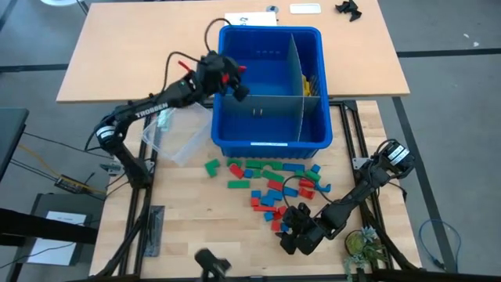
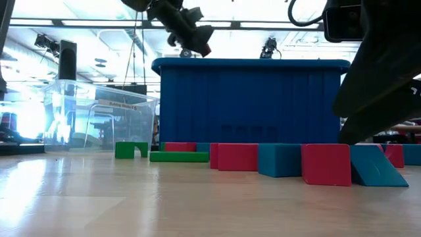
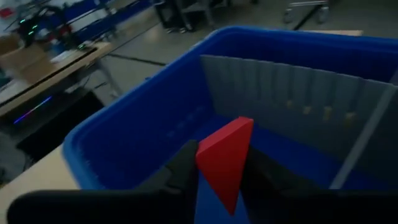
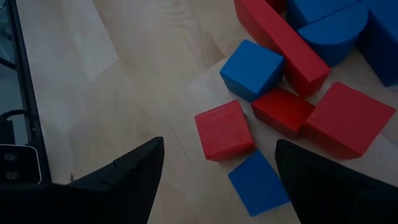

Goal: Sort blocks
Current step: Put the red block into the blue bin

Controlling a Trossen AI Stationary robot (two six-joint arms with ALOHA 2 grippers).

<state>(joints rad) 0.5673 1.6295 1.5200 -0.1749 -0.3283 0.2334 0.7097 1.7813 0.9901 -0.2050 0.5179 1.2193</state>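
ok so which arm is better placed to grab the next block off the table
The right. Its right gripper hangs open just over the pile, with a small red block between its fingers in the wrist view. The left gripper is busy, shut on a red wedge block above the blue bin.

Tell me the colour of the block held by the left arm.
Red: the block, a wedge, shows best in the left wrist view.

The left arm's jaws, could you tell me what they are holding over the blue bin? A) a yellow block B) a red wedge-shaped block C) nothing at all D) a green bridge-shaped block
B: the left wrist view shows a red wedge-shaped block clamped between the left gripper's jaws, above the large compartment of the blue bin.
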